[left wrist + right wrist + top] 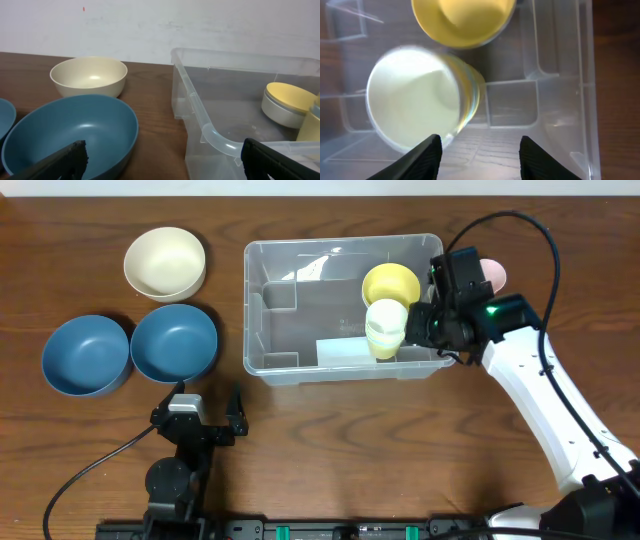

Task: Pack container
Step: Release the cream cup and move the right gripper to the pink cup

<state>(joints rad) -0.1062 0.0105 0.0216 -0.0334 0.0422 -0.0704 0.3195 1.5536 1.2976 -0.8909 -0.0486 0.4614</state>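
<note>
The clear plastic container [252,310] stands mid-table. Inside it at the right are a yellow bowl [390,282] and a stack of pale cups [385,328]. My right gripper [432,322] hangs over the container's right end, just right of the cups. In the right wrist view its fingers [480,150] are open and empty. The cups [415,97] sit at their left and the yellow bowl [462,20] beyond, within the container wall [565,75]. My left gripper [205,418] is open and empty near the front edge. Its view [160,160] shows the container corner [200,115].
A cream bowl [165,263] sits at the back left, with two blue bowls [85,355] [174,342] in front of it. The left wrist view shows the near blue bowl [75,130] and the cream bowl [89,76]. A pink object [494,275] lies behind the right arm.
</note>
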